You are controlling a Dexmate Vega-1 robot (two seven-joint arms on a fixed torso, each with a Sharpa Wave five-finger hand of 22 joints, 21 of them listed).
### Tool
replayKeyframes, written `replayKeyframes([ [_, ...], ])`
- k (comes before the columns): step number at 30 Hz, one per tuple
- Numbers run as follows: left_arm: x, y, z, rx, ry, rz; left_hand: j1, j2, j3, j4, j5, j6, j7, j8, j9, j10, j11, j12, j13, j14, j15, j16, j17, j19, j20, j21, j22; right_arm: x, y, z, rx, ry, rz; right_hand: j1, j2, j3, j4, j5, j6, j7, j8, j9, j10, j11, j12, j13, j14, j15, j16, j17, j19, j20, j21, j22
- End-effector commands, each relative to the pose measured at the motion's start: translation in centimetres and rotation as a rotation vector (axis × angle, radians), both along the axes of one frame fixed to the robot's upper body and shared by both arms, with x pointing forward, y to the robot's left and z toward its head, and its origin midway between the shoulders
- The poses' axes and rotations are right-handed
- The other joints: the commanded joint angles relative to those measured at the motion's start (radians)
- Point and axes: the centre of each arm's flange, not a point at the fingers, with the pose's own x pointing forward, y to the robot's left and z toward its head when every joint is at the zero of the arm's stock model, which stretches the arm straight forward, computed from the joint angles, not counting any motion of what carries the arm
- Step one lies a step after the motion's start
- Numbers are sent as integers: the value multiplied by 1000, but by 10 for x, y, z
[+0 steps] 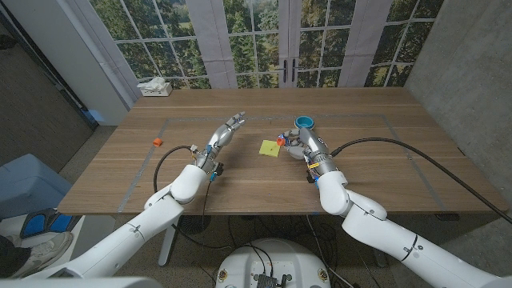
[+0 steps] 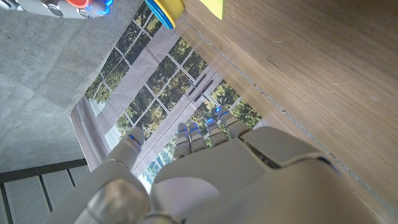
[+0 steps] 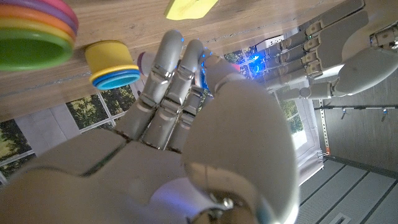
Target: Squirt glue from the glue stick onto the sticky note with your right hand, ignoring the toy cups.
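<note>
Surface: a wooden surface (image 1: 368, 152) marked with a taped rectangle; windows and glass doors stand beyond its far edge.

Sticky note: the yellow sticky note (image 1: 269, 148) lies flat near the middle of the surface, at about nine o'clock from the right robot hand and just beside it. Its corner also shows in the left wrist view (image 2: 213, 7) and in the right wrist view (image 3: 189, 7).

Right robot hand: the right robot hand (image 1: 302, 144) sits just right of the note, fingers (image 3: 171, 68) pointing left and held close together. It is gripping something, though I cannot tell what (something small with red and blue shows at its fingertips in the head view, too small to name).

Glue stick: not clearly made out in any view.

Left robot hand: the left robot hand (image 1: 225, 132) hovers at about nine o'clock from the note, well apart from it, fingers (image 2: 198, 138) stretched out straight, slightly apart, and holding nothing.

Toy cups: a blue cup (image 1: 304, 122) stands at twelve o'clock from the right robot hand. The right wrist view shows a yellow cup with a blue rim (image 3: 112, 64) and a rainbow stack of cups (image 3: 34, 31) on the wood.

Other things: a small orange block (image 1: 158, 142) lies toward the left side, and a white tissue box (image 1: 155, 87) sits at the far left corner.
</note>
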Motion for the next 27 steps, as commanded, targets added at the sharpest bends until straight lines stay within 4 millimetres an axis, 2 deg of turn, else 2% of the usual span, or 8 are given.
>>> replayKeyframes([
  [1, 1, 11, -13, -110, 35, -49, 15, 128, 17, 1, 9, 2, 4, 0, 0, -2, -6, 1, 1, -5, -47, 1, 0, 11, -133, 2, 1, -6, 9, -3, -205, -84, -97, 4, 3, 14, 19, -5, 94, 76, 10, 1, 40, 37, 4, 1, -5, -22, -3, 1, -8, -80, -3, 4],
  [12, 0, 18, -19, -174, 52, -88, 17, 102, 22, 6, 5, 4, -10, 1, -1, -1, -17, 1, 1, -4, -56, 0, -1, 17, -135, 2, 1, -4, 17, -7, -289, -64, -123, 3, 5, 13, 21, -10, 91, 69, 8, -1, 37, 33, 3, 0, -4, -23, -4, 2, -14, -79, 0, 5],
  [27, 1, 24, -20, -183, 52, -90, 16, 93, 24, 7, 3, 1, -12, 1, -1, -4, -17, 1, 1, -5, -57, -2, -2, 19, -132, -1, 0, 6, 28, -13, -379, -29, -170, 1, 2, 9, 21, -17, 76, 57, 3, -4, 30, 27, 3, 2, -11, -26, -9, 6, -25, -77, 6, 7],
])
